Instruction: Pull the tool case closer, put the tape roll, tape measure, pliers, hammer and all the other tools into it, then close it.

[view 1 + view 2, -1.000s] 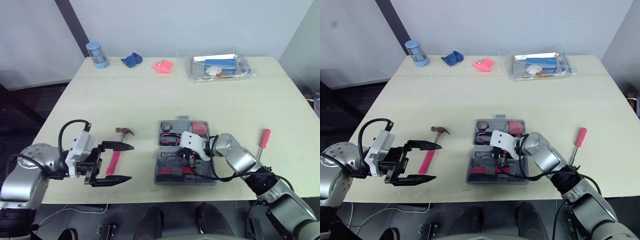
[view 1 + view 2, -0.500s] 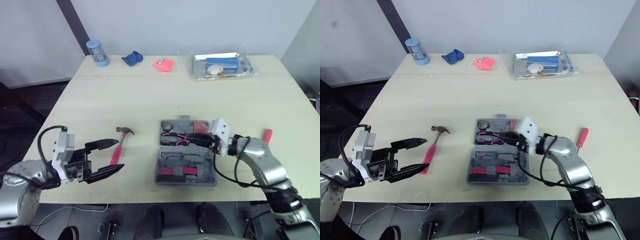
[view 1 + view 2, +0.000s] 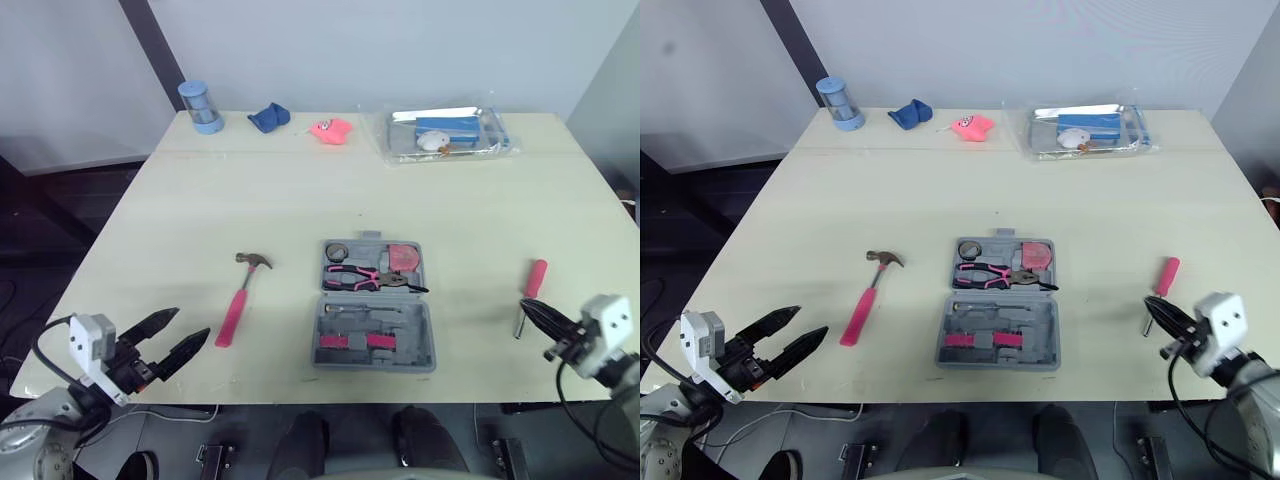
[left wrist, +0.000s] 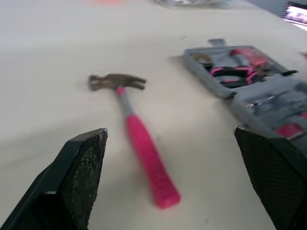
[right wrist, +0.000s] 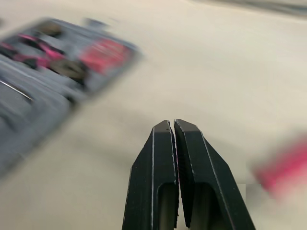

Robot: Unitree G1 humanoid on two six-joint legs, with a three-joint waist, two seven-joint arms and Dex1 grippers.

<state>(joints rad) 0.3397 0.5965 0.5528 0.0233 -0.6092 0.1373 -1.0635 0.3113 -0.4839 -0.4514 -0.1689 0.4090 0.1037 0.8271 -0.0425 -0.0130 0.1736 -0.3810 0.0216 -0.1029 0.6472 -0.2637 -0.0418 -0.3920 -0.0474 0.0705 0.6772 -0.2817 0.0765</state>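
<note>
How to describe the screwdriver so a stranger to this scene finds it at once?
On the pale table, find the open grey tool case near the front edge. The screwdriver lies alone to its right. Its handle is pink like that of the hammer, which lies left of the case and has a metal head.

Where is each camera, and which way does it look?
Eye views: on the head, looking forward and down over the table; left gripper and right gripper show at its near edge.
Left wrist view: on the left arm, looking along its open fingers at the hammer and tool case.
Right wrist view: on the right arm, looking along its shut fingers toward the tool case.
Shared: all catch the tool case.
</note>
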